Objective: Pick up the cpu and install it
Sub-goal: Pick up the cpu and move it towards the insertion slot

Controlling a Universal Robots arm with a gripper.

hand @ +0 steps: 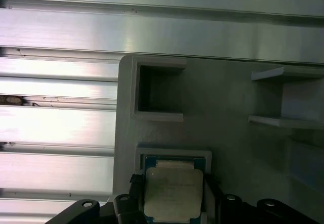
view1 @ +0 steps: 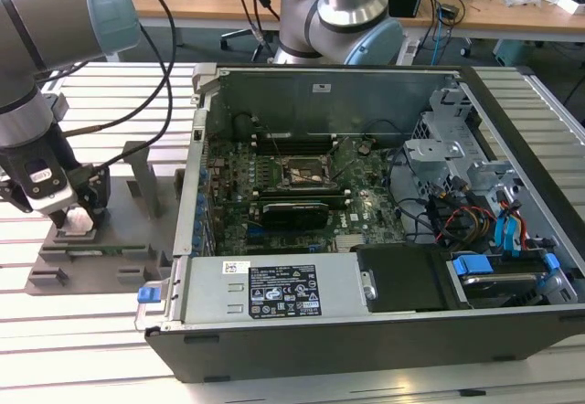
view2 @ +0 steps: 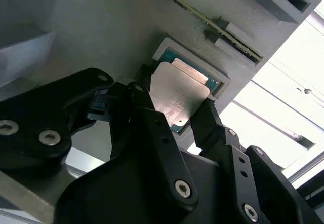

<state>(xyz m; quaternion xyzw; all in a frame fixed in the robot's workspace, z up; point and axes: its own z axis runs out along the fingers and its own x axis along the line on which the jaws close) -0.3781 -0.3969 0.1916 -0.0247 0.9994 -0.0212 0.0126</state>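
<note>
Flanking the cpu (view2: pixel 177 95) on two opposite sides, the black fingers (view2: pixel 144 107) of the gripper (view2: pixel 174 110) are seen pressed against its edges, so the chip is taken as clamped between them. The jaws are held only as wide as the chip itself. The cpu is found at the shallow square recess (hand: pixel 173 153) of the grey holder plate (hand: pixel 228 112); whether it is lifted clear of that recess cannot be told. A raised rim is seen around the recess, and a deeper square pocket (hand: pixel 159 95) is set just beside it. In the exterior view, upright posts (view1: pixel 146 180) are seen near the gripper, towards the exterior view's right. The slotted metal table (hand: pixel 55 127) is left bare along the plate's edge. Well apart, the socket (view1: pixel 309 172) is seen inside the open computer case (view1: pixel 366 331), whose side wall (view1: pixel 196 194) is placed between plate and board.
</note>
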